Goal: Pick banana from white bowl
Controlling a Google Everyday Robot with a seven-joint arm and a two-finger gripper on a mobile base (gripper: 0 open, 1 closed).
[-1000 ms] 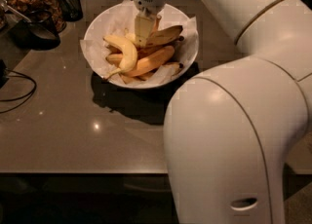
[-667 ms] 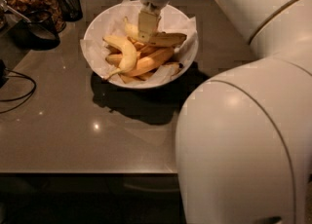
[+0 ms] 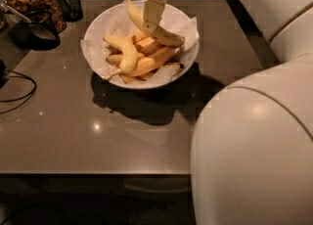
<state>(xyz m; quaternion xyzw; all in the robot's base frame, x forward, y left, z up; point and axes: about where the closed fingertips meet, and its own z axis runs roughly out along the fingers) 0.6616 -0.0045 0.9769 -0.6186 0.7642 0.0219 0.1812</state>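
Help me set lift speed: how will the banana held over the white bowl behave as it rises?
The banana is probably stiff: both ends jut from the hand, above the white bowl, without drooping. Clamped near its middle, tilted, it may pivot if jerked. Its smooth skin could slip, and a hard squeeze likely bruises it.

The glossy brown table (image 3: 98,141) carries the white bowl (image 3: 151,85) toward its back edge, casting a dark shadow in front. A black cable (image 3: 24,93) loops onto its left edge. Above the bowl's far side, the gripper (image 3: 151,16) clasps the banana (image 3: 168,37).
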